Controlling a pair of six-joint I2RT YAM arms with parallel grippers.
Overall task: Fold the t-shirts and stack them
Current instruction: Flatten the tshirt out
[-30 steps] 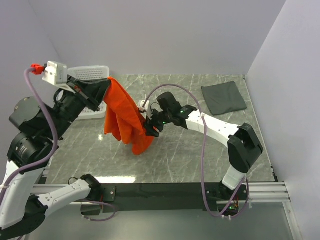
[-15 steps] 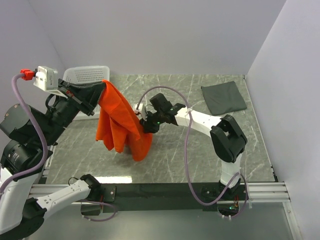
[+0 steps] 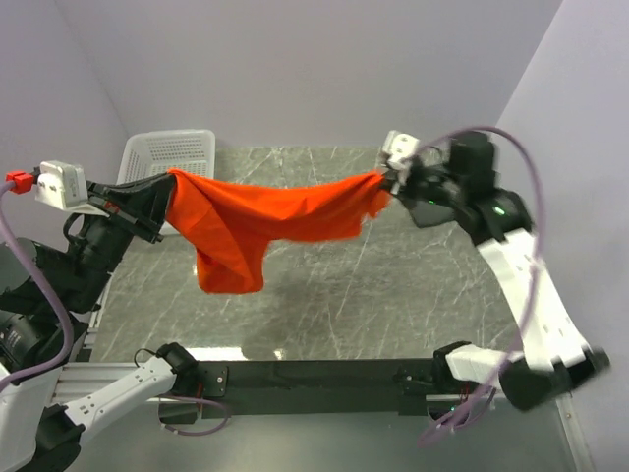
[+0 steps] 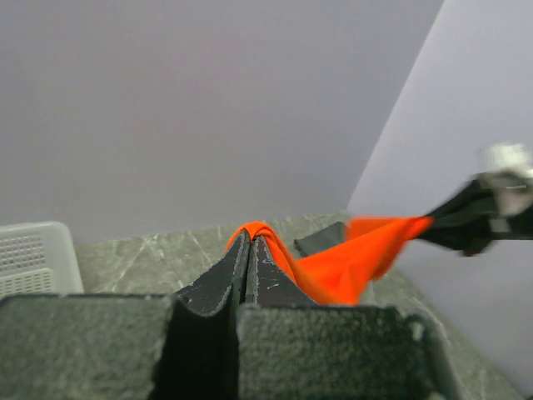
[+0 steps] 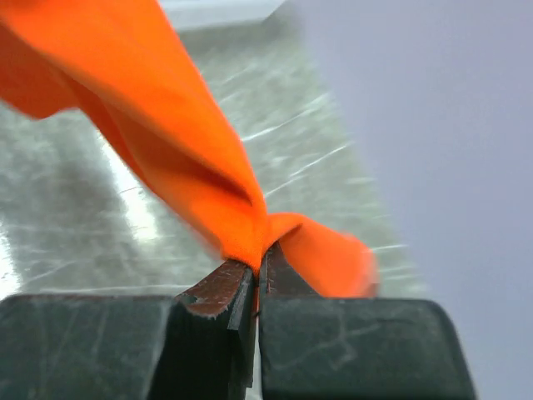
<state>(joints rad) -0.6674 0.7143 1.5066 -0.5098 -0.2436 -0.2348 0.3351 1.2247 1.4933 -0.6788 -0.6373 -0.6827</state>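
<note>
**Orange shirt strung between our two pincers**

We see the orange t-shirt (image 3: pixel 265 211) hanging in the air above the table (image 3: pixel 393 295), spanning the gap from one arm to the other. Our left gripper (image 3: pixel 169 177) sits at the left end of the cloth, just in front of the white basket (image 3: pixel 167 152). Its two fingers are pressed together on a bunched fold of orange fabric. In the left wrist view the fold pokes up from between the fingertips and the rest of the shirt runs off to the right.

Our right gripper (image 3: pixel 385 180) sits at the opposite end, raised over the far right part of the table. It is likewise pinched tight on a corner of the same shirt. In the right wrist view the fabric rises from the closed tips and a small tail spills to the right of them.

Between the two grips the upper edge sags slightly. The bulk of the garment droops in a loose fold nearer the left gripper, clear of the table.

The dark grey t-shirt (image 4: pixel 319 239) shows in the left wrist view and the top view, as a small dark patch lying flat on the table beyond the orange cloth.
</note>
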